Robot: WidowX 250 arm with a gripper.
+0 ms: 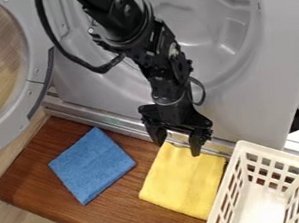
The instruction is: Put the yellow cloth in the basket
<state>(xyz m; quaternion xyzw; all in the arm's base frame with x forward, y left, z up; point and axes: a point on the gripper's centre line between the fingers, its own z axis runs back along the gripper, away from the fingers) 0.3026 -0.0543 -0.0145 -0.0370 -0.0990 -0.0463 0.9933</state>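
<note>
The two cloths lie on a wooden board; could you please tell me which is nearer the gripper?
The yellow cloth, the one beside the white basket. The gripper hangs at its upper edge, while the blue cloth lies farther off.

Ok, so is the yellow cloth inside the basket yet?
No, the yellow cloth lies on the brown wooden board, beside the white basket.
</note>
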